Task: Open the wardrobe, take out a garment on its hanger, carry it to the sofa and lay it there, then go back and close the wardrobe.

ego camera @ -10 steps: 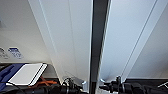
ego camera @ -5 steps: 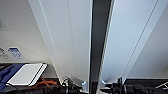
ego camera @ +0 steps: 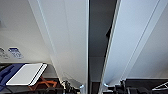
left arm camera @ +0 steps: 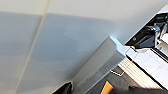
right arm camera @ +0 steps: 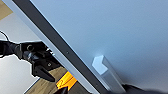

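Observation:
The wardrobe fills the head view, with its two white doors, left [ego camera: 67,37] and right [ego camera: 137,42], swung partly apart around a dark gap [ego camera: 100,32]. A black shape [ego camera: 108,33] hangs inside by the right door's edge; I cannot tell if it is the garment. My left gripper [ego camera: 68,87] sits low at the left door, by its white handle [left arm camera: 100,65]. My right gripper [ego camera: 117,88] is at the right door, by the other handle [right arm camera: 107,71]. Each wrist view catches the opposite gripper across the gap: right [left arm camera: 147,36], left [right arm camera: 41,66].
A white board [ego camera: 26,73] leans on something blue [ego camera: 7,72] low at the left, with an orange frame [ego camera: 41,83] beside it. A pale wall [ego camera: 17,32] runs to the left of the wardrobe. Wooden floor [right arm camera: 47,85] lies below.
The dark gap between the two doors has grown a little wider as both doors swing outward.

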Controlling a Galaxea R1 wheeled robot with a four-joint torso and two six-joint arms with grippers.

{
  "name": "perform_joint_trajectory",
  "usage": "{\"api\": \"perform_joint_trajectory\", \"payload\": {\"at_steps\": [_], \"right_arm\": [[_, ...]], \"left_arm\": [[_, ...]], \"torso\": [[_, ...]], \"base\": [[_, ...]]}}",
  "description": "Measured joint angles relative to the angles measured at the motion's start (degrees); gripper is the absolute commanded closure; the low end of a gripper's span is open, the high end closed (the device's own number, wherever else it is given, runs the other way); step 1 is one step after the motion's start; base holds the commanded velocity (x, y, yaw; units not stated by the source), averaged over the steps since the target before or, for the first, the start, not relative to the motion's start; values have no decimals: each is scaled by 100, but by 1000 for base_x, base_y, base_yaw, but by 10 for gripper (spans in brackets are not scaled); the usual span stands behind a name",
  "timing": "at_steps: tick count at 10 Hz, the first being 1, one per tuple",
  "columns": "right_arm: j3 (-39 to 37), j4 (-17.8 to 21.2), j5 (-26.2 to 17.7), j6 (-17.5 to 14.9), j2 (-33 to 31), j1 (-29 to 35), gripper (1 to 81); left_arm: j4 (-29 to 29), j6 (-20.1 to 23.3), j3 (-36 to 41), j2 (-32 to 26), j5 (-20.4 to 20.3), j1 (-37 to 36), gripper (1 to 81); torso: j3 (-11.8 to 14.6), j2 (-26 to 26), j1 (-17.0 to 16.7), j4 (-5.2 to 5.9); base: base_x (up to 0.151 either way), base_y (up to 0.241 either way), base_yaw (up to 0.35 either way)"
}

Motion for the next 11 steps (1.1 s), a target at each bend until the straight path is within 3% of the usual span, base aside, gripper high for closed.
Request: {"api": "perform_joint_trajectory", "payload": {"at_steps": [5,11], "right_arm": [[268,0,44,17,-356,-166,10],[406,1,182,20,-564,-317,10]], "left_arm": [[185,6,450,-488,-16,194,10],[557,100,660,-833,-319,541,10]], "torso": [[0,-2,0,0],[2,-2,-2,0]], "base": [[0,0,0],[0,0,0]]}}
